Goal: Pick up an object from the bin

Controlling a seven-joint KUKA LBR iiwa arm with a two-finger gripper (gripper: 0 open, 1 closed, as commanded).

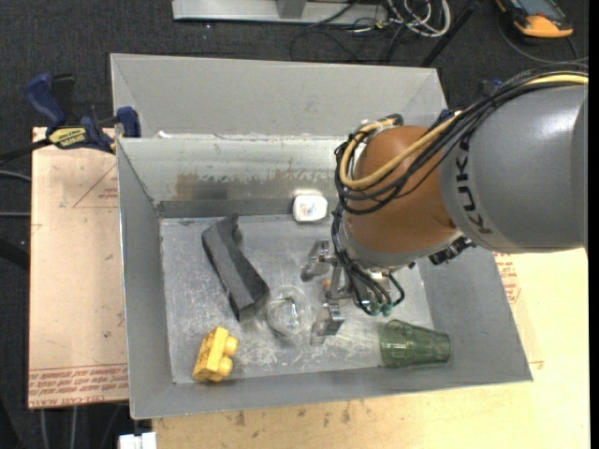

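In the grey metal bin (140,269) loose things are lying apart: a dark grey strip (234,267) slanting from back-left toward the front, a yellow block (214,354), a white piece (309,207) by the back wall, and a green cup (415,344) on its side along the front. The gripper (320,297) is hanging spread open, grasping nothing, just right of a clear glassy piece (285,314) at mid-floor, whose long axis I cannot tell.

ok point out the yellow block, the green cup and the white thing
yellow block (214,354), camera view, middle of its top
green cup (415,344), camera view, middle of its side
white thing (309,208), camera view, its centre
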